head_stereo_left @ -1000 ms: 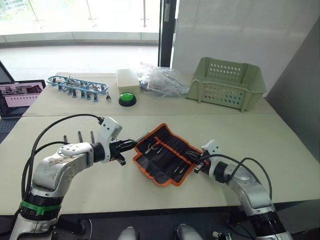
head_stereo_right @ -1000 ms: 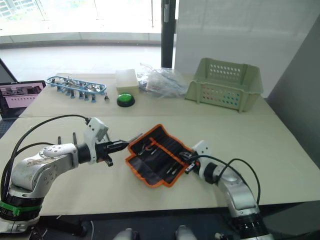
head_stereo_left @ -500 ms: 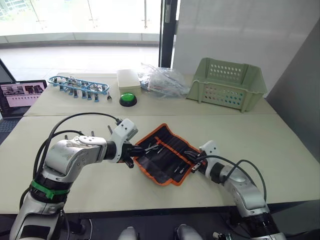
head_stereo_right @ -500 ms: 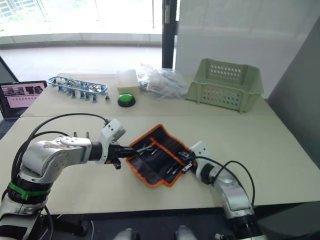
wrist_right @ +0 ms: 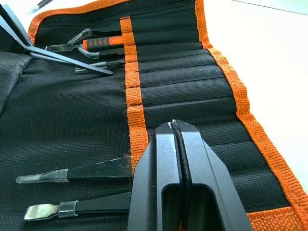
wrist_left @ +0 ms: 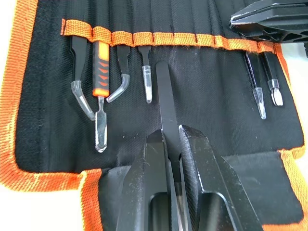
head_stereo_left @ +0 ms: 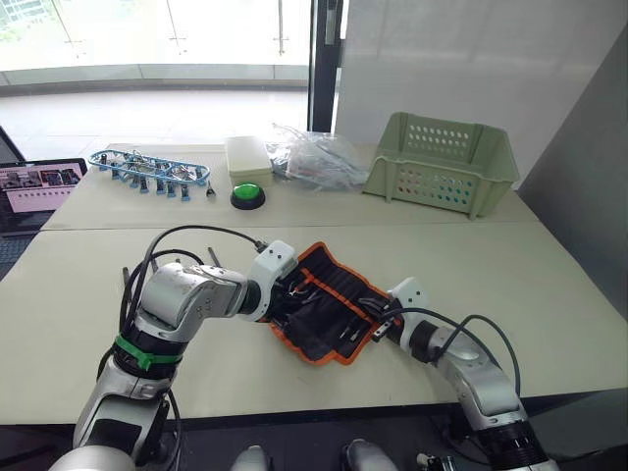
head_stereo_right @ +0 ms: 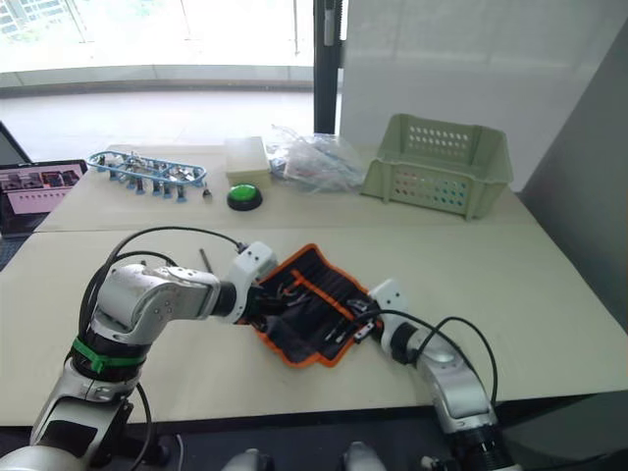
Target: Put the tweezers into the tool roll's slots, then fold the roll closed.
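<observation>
Black fabric tool roll (head_stereo_left: 324,312) lies open mid-table (head_stereo_left: 549,285), head view placing the left hand (head_stereo_left: 278,291) at its left edge and the right hand (wrist_right: 174,144) pressed shut on its right edge. Left wrist view adds detail: left hand clamps one of the tweezers (wrist_left: 165,103), tip at the orange-strip slots (wrist_left: 159,38). Basket, bag, box, button and parts tray behind.

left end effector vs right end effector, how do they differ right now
The left end effector is shut on a black tweezer, tip aimed at the orange strip. The right end effector is shut with nothing visible between its fingers, resting on the slots. Both are over the open tool roll.
</observation>
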